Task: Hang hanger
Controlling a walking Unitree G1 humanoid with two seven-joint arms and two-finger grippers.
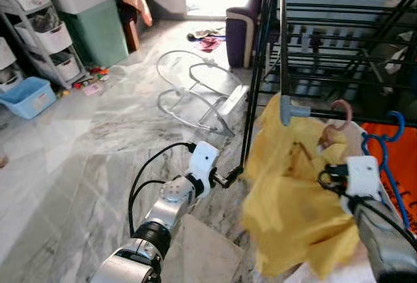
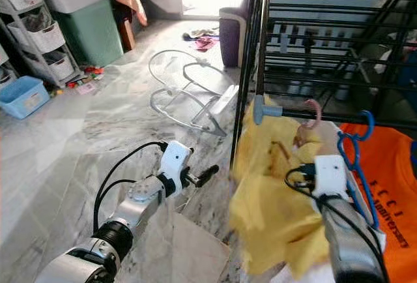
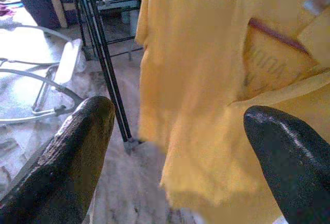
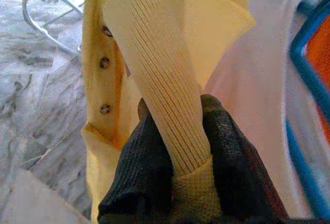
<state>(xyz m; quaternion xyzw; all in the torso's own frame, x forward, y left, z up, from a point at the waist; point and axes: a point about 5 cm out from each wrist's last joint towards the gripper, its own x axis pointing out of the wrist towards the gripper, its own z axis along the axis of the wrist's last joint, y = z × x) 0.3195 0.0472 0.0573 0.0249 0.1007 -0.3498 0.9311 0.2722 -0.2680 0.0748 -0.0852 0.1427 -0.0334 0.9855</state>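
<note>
A yellow shirt [image 1: 293, 211] hangs on a pink hanger whose hook [image 1: 342, 110] curves over the front rail [image 1: 313, 113] of a black drying rack; I cannot tell if the hook rests on it. My right gripper [image 4: 185, 131] is shut on the shirt's ribbed collar, just below the hook [image 1: 329, 178]. My left gripper [image 1: 231, 177] is open, held low beside the rack's front leg, left of the shirt and apart from it; its fingers [image 3: 82, 146] frame the yellow cloth. A blue hanger [image 1: 384, 139] with a white shirt, beside an orange shirt [image 2: 384, 192], hangs to the right.
A folded metal frame [image 1: 195, 94] lies on the marble floor ahead to the left. A blue basin [image 1: 29, 97], shelves with baskets [image 1: 45, 35] and a green cabinet [image 1: 98, 29] line the far left. A purple bin [image 1: 240, 35] stands beside the rack.
</note>
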